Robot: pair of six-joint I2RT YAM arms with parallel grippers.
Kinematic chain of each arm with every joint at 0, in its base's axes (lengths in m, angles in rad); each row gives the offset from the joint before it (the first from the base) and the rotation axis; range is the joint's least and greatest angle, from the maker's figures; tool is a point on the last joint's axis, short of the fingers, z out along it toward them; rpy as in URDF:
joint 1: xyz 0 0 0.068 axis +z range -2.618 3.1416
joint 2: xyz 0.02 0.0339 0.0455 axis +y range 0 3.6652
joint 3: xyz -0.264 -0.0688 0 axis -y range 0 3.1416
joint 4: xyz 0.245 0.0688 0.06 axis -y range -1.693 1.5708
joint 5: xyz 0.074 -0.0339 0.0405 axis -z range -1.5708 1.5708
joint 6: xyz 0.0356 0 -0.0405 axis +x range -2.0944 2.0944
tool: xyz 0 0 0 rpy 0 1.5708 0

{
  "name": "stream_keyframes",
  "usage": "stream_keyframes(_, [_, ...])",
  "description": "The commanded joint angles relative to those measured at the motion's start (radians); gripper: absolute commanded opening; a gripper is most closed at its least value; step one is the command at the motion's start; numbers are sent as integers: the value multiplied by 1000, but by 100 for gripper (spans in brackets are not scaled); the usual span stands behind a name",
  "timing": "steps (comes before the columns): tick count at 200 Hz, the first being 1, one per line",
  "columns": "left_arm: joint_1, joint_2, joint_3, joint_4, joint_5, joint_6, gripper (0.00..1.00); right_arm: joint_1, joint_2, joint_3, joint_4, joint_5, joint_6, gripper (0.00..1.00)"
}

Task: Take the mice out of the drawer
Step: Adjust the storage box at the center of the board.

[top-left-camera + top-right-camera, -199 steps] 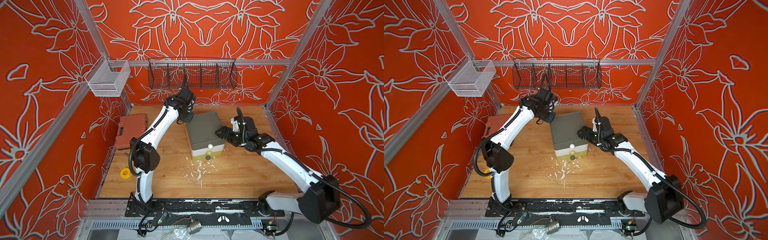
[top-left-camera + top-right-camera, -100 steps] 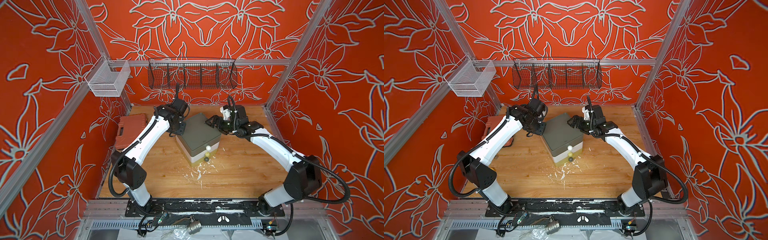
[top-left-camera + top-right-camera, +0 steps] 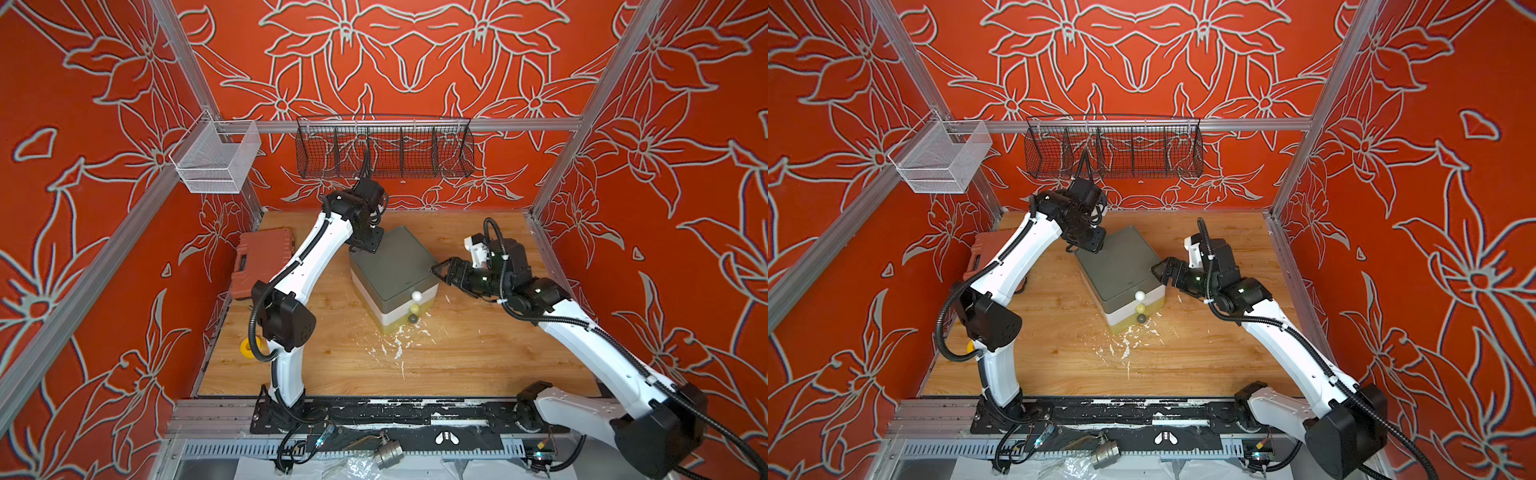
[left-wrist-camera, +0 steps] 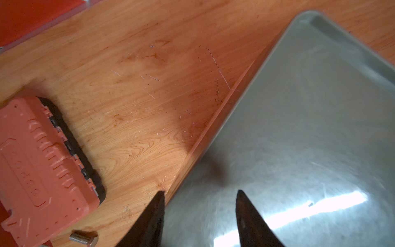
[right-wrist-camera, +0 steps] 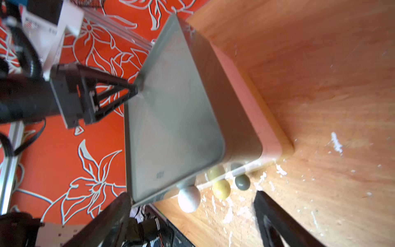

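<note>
The drawer unit has a grey top and three shut drawers with round white, yellow and grey knobs. The mice are hidden. My left gripper hangs open over the unit's back left corner, nothing between its fingers. In the right wrist view its tip touches the grey top. My right gripper stands wide open beside the unit's right side, near the front. The white knob lies ahead of its fingers, untouched.
An orange tool case lies at the left, with a yellow tape roll nearer the front. White crumbs litter the wood before the unit. A black wire basket and a white mesh basket hang on the walls.
My left gripper has gone from shut to open at the unit's back left corner. The unit has turned its front a little rightward. My right gripper moved back along the unit's right side, then forward again.
</note>
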Motion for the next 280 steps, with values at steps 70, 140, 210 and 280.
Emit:
stream_keyframes(70, [15,-44,-75,-57,15,-30,31,68,95,36,184,-28,40,87])
stream_keyframes(140, [16,-187,-246,-48,-97,-132,24,62,300,183,272,-79,-3,87])
stream_keyframes(210, [20,-312,-406,47,-109,-233,19,28,452,330,312,-173,-4,87])
stream_keyframes(280, [31,-353,-451,85,-71,-248,10,-82,252,35,391,-276,75,81])
